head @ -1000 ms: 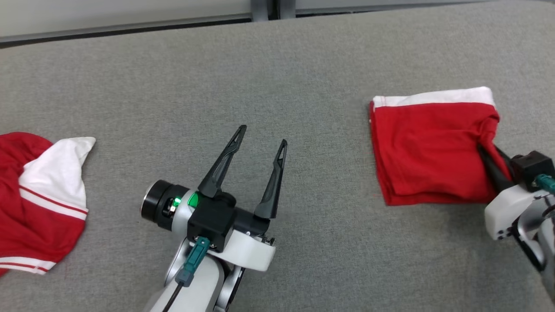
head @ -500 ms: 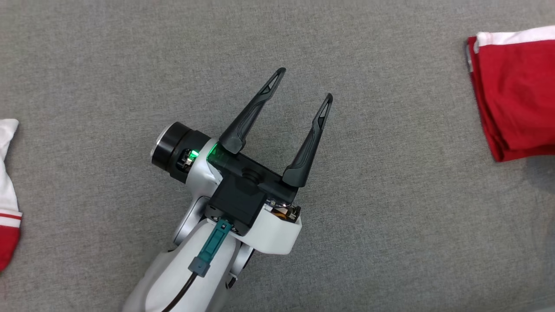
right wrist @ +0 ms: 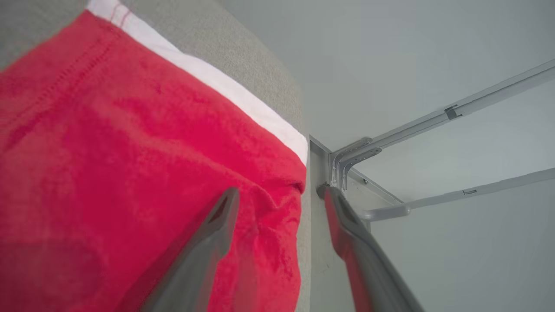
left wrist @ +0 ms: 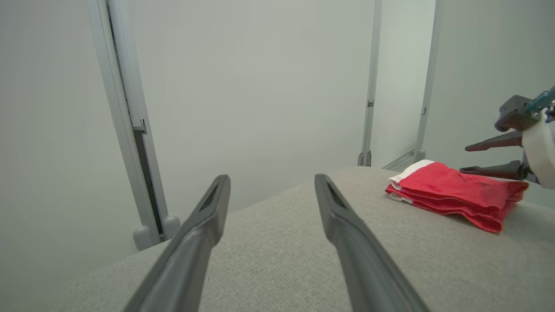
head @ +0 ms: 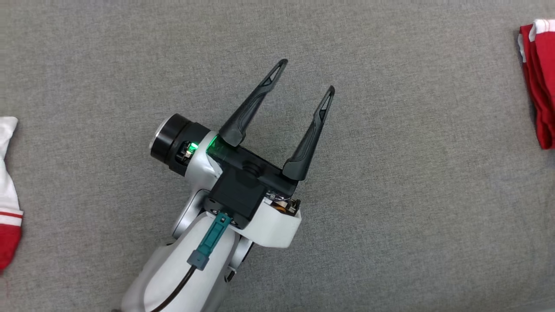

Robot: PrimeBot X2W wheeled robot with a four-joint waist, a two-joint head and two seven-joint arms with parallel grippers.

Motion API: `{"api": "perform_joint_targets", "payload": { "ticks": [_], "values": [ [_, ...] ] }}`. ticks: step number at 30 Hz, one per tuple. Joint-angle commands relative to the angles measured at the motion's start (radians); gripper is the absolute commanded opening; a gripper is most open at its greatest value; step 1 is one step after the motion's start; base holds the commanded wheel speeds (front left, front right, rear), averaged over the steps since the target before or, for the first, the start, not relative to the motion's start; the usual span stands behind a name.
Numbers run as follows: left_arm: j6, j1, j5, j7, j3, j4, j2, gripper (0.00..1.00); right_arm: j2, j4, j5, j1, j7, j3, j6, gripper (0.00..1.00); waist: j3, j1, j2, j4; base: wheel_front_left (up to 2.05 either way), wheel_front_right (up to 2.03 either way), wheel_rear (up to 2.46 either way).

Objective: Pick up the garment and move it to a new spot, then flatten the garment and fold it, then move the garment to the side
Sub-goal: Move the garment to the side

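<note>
Red garment (left wrist: pixel 451 193) (white band along one edge), grey tabletop (head: pixel 412 225), other garment (head: pixel 8 182) white with red stripes

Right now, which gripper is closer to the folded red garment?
The right. The right gripper sits open at the edge of the folded red garment; the left gripper hovers open over bare grey surface, well away from it.

a lab-like test booth: grey cloth table (head: pixel 412 225), bare pale panels (left wrist: pixel 260 86), metal frame (left wrist: pixel 118 86).

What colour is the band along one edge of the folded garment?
White band, on the otherwise red folded garment; it shows best in the right wrist view.
</note>
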Motion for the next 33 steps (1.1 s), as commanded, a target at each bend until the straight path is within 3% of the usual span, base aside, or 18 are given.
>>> {"api": "perform_joint_targets", "payload": {
  "ticks": [1, 3, 5, 11, 15, 22, 28, 33],
  "values": [
    [0.007, 0.008, -0.008, 0.000, 0.009, 0.000, 0.004, 1.00, 0.011, 0.004, -0.011, -0.019, -0.016, -0.018, -0.002, 1.00, -0.020, -0.0001, 0.0000, 0.008, 0.00, 0.00, 0.00],
    [0.014, 0.029, -0.021, 0.000, 0.028, 0.005, 0.004, 1.00, 0.083, -0.001, -0.015, -0.032, -0.040, -0.058, -0.002, 1.00, -0.067, -0.0001, 0.0000, 0.016, 0.00, 0.00, 0.00],
    [0.016, 0.038, -0.025, 0.000, 0.036, 0.007, 0.004, 1.00, 0.108, -0.007, -0.021, -0.031, -0.047, -0.059, -0.002, 1.00, -0.088, -0.0001, 0.0000, 0.020, 0.00, 0.00, 0.00],
    [0.041, 0.120, -0.050, 0.000, 0.100, 0.016, 0.004, 1.00, 0.262, -0.106, 0.032, 0.011, -0.073, -0.050, -0.002, 1.00, -0.232, -0.0001, 0.0000, 0.045, 0.00, 0.00, 0.00],
    [0.048, 0.197, -0.068, 0.000, 0.148, 0.029, 0.007, 1.00, 0.339, -0.205, 0.091, 0.080, -0.077, -0.050, -0.002, 1.00, -0.323, -0.0001, 0.0000, 0.070, 0.00, 0.00, 0.00],
    [0.057, 0.315, -0.082, 0.000, 0.226, 0.048, 0.006, 1.00, 0.479, -0.376, 0.183, 0.271, -0.076, -0.135, -0.002, 1.00, -0.430, -0.0001, 0.0000, 0.115, 0.00, 0.00, 0.00],
    [0.046, 0.398, -0.066, 0.000, 0.254, 0.067, 0.004, 1.00, 0.566, -0.479, 0.158, 0.443, -0.076, -0.144, -0.002, 1.00, -0.476, -0.0001, 0.0000, 0.142, 0.00, 0.00, 0.00],
    [0.062, 0.439, -0.066, 0.000, 0.278, 0.086, 0.004, 1.00, 0.610, -0.520, 0.113, 0.531, -0.076, -0.164, -0.002, 1.00, -0.498, -0.0001, 0.0000, 0.160, 0.00, 0.00, 0.00]
  ]
}}
